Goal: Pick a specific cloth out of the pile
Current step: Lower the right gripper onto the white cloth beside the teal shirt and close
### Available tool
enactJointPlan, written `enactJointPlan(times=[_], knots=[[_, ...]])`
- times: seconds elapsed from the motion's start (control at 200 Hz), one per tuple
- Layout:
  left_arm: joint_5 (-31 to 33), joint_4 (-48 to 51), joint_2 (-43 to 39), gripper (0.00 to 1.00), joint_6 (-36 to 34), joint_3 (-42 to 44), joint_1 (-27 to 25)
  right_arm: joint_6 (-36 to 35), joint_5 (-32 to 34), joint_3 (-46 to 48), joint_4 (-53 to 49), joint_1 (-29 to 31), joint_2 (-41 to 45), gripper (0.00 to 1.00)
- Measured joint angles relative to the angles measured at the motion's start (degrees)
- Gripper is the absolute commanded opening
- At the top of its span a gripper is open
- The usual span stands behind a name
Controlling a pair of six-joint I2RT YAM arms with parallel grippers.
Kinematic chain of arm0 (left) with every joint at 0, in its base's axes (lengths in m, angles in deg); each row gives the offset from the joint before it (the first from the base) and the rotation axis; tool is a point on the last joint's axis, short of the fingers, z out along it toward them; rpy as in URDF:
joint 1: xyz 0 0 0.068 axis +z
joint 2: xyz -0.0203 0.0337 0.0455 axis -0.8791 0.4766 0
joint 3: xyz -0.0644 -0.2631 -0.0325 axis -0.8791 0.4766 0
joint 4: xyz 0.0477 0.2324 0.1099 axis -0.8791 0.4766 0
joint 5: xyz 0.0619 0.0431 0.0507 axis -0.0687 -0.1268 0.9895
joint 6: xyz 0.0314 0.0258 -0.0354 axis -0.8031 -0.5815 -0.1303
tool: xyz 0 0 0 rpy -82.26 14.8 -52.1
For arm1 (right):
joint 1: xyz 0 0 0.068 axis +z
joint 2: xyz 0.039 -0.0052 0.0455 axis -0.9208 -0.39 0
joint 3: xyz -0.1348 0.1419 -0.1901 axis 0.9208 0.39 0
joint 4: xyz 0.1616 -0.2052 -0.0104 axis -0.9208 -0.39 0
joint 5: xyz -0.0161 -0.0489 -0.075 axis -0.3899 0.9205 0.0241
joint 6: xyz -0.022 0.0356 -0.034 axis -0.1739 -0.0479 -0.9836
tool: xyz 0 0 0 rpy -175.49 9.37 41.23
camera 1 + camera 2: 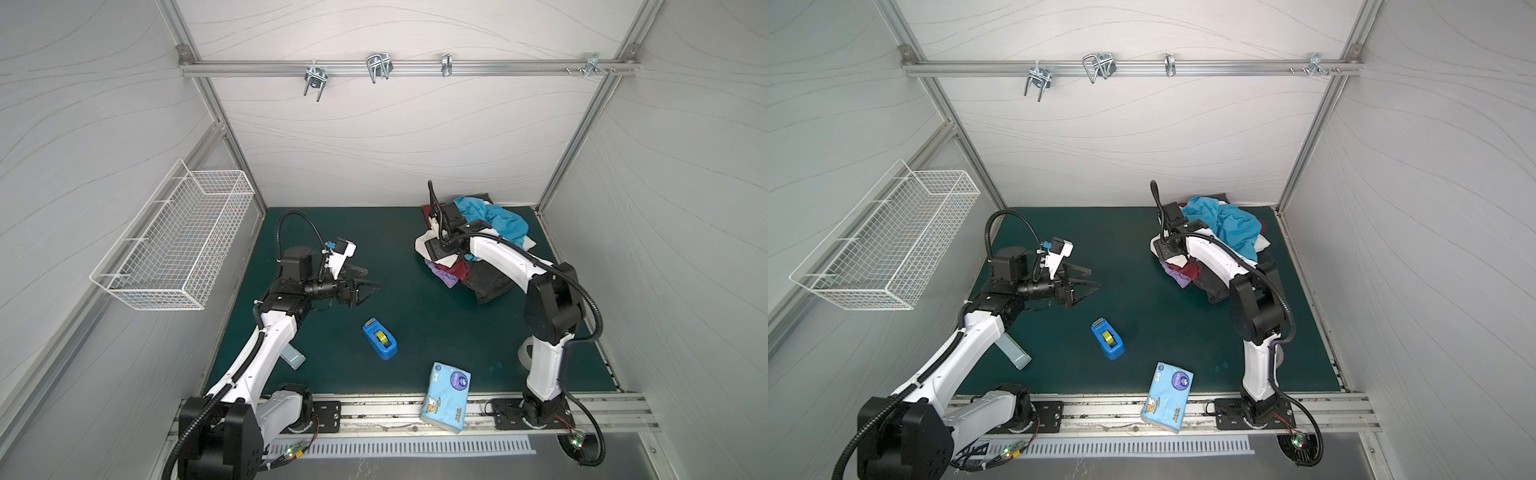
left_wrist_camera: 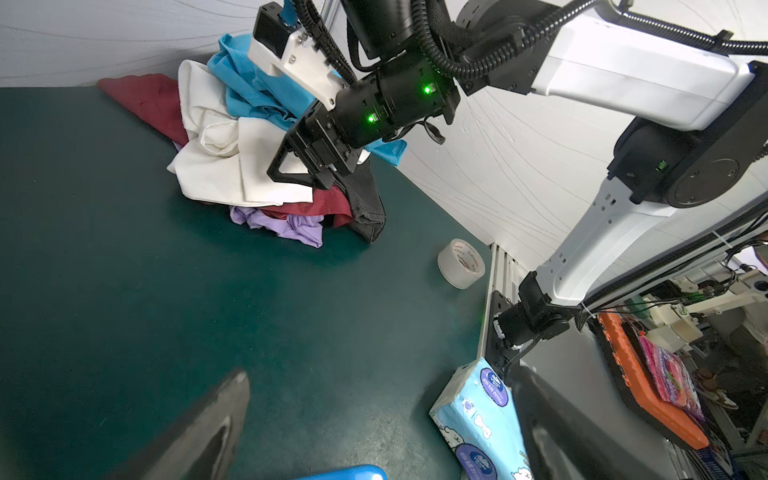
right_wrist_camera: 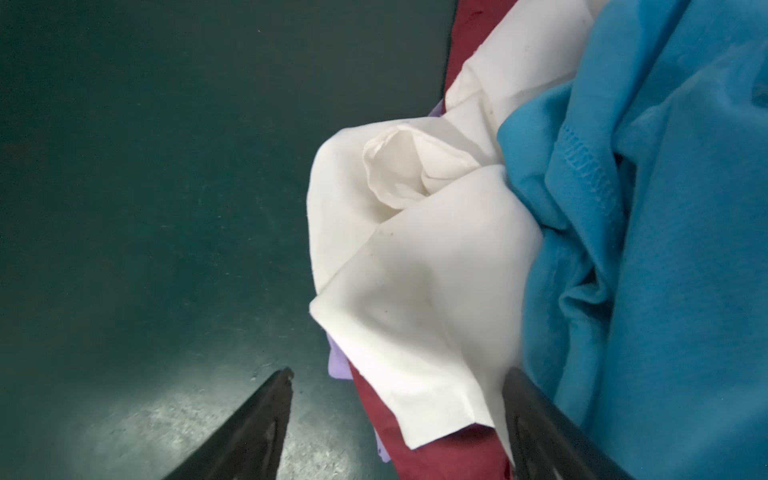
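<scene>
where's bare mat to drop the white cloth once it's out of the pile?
Best: open mat between left gripper and pile, back to the wall. Also between tape dispenser and right arm. Crowded: back-right corner, front edge by tissue pack.

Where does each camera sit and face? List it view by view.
Both top views: overhead from the front, looking down on the mat; left arm and right arm show.
Left wrist: on the left arm, facing the pile and right arm; left tool open at the edge.
Right wrist: close over the cloth; right tool open.
Shared: both wrist views show the cloth.
</scene>
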Motion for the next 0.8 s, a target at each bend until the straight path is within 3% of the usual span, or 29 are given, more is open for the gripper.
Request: enactJointPlan(times=[0.315, 0.47, 0.565, 0.67, 0.8], knots=[[-0.1, 1.9, 1.2, 0.99, -2.0, 0.0, 0.0, -3.0, 4.4, -8.2, -1.0, 0.0, -8.4, 0.89], [-0.1, 1.9, 1.3, 0.99, -2.4, 0.0, 0.0, -3.3, 4.6, -9.7, -1.4, -0.4, -10.8, 0.86], [-0.1, 2.0, 1.3, 0.99, -2.6, 0.0, 0.0, -3.3, 4.5, -9.6, -1.5, -0.7, -11.3, 0.73], [0.0, 2.3, 1.3, 0.99, -2.7, 0.0, 0.0, -3.4, 4.4, -8.9, -1.5, -0.9, -11.3, 0.38], [0.1, 2.3, 1.3, 0.99, -2.8, 0.0, 0.0, -3.1, 4.4, -8.1, -1.7, -1.1, -11.4, 0.13]])
